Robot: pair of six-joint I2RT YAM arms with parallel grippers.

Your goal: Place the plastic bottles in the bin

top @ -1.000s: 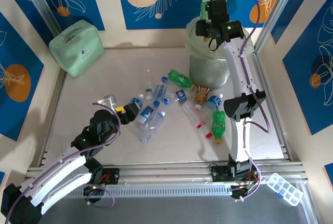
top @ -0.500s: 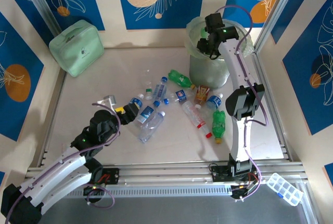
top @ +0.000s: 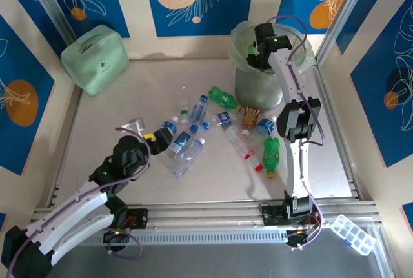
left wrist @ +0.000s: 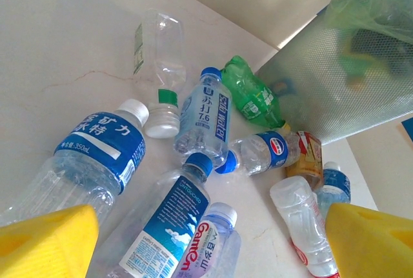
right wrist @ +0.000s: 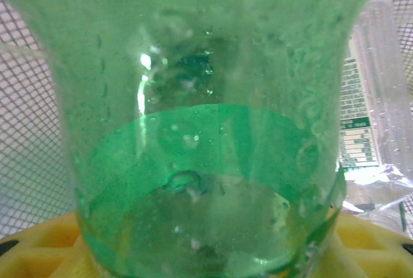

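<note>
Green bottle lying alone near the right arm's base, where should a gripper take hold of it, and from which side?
Probably its mid-body, from straight above. The green bottle lies flat on the table, long axis running near to far, cap toward the arm bases, so jaws closing left to right would span its narrow width. Only the right flank looks free there.

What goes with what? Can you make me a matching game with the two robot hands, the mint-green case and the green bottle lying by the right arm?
Things:
1. right gripper
2. left gripper
3. mint-green case
4. green bottle on the table

Where or how:
A. far left corner of the table
B. open, low over the scattered plastic bottles
C. lying flat near the right arm
D. shut on the held green bottle at the bin

Pairs: 1-D, 2-B, 3-A, 4-C
</note>
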